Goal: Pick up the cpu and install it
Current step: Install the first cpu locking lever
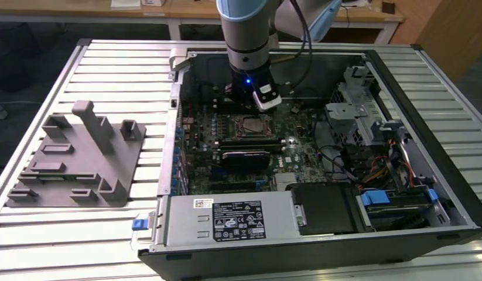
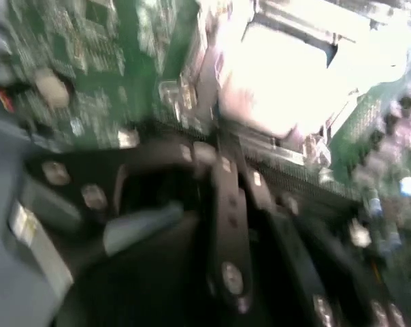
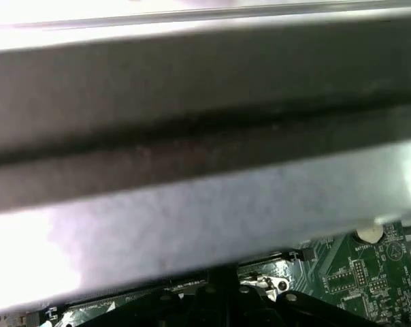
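While the arm reaches down into the open computer case (image 1: pixel 319 146) on the slatted worktop (image 1: pixel 108 70), we see the claw (image 1: pixel 242 104) hanging just above the socket (image 1: pixel 249 126) on the motherboard (image 1: pixel 296 149). The cpu (image 2: pixel 277 85) appears, as far as the glare allows, to lie in the socket. The claw is clenched. A grey tray (image 1: pixel 77 158) sits at the exterior view's left.

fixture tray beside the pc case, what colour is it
Plain grey all over, the fixture tray shows best in the exterior view, on the slatted table at that view's left.
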`<state>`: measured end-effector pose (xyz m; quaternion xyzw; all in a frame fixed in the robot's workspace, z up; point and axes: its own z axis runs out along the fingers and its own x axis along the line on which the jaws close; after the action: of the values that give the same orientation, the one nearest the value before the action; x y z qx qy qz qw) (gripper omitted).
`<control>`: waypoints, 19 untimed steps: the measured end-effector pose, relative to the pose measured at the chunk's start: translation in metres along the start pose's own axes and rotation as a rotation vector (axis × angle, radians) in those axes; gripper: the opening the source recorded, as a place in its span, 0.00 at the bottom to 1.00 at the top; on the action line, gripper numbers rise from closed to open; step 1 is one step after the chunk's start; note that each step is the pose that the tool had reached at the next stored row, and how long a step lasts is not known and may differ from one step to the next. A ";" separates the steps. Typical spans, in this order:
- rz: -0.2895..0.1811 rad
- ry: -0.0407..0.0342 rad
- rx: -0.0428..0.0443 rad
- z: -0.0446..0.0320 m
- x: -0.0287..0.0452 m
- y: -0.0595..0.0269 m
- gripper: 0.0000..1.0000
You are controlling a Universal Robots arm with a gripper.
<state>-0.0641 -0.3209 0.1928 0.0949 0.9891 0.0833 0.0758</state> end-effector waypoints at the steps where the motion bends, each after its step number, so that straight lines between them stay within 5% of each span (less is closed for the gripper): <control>1: 0.000 0.0000 0.0005 -0.0001 0.0000 -0.0001 0.11; 6: 0.001 0.0001 -0.0015 -0.0022 -0.0003 0.0003 0.11; 14: 0.001 0.0003 -0.0014 -0.0266 -0.0037 0.0048 0.11; 17: 0.001 0.0002 -0.0014 -0.0278 -0.0039 0.0050 0.11; 19: -0.001 -0.0018 0.0100 -0.0278 -0.0040 0.0051 0.11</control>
<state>-0.0640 -0.3210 0.2214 0.0951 0.9895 0.0783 0.0763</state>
